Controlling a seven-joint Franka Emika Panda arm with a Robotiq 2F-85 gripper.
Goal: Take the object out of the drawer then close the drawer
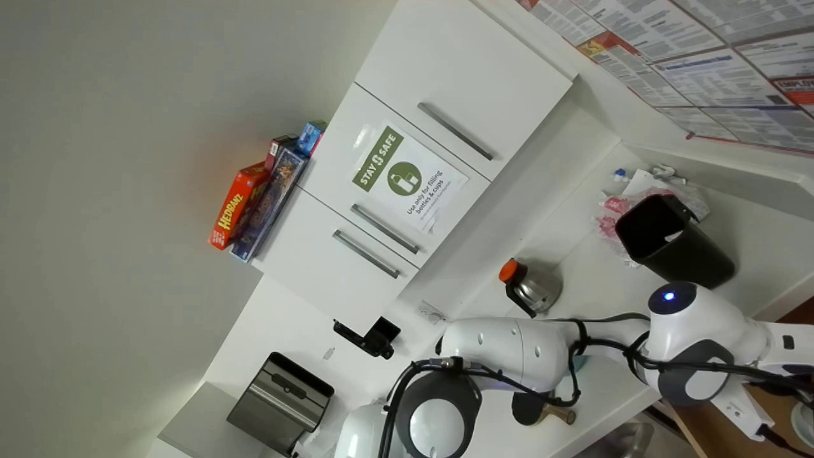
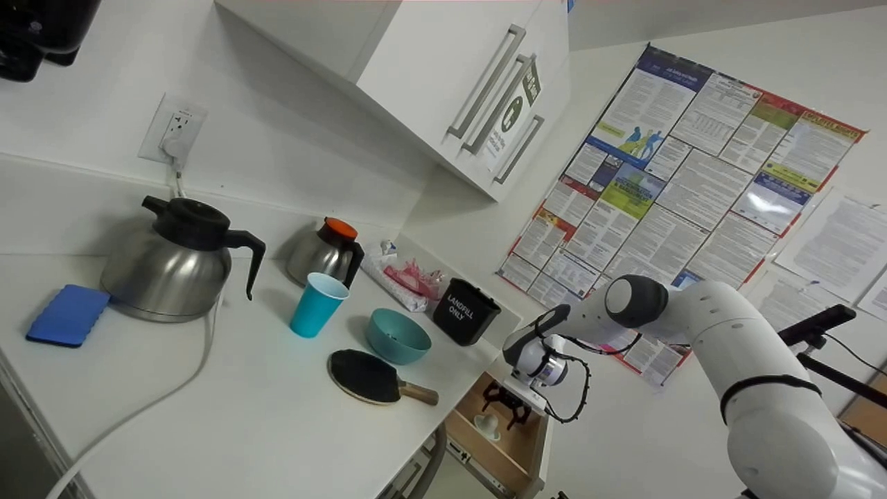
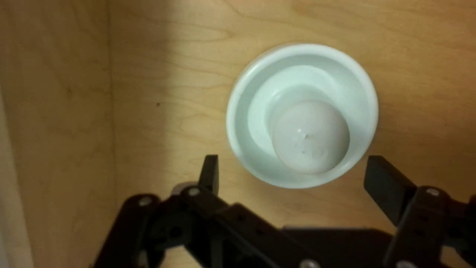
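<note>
I see the drawer (image 2: 481, 445) open, my empty claw (image 3: 293, 175) spread near its white dish (image 3: 297, 83) (removal and closing remain, I'd judge).

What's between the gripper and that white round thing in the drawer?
Nothing visible: in the wrist view, only bare wooden drawer floor shows between the gripper's fingers and the white round thing.

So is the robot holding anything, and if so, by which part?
Nothing is held: the jaws are open, and the white object rests in the drawer.
</note>
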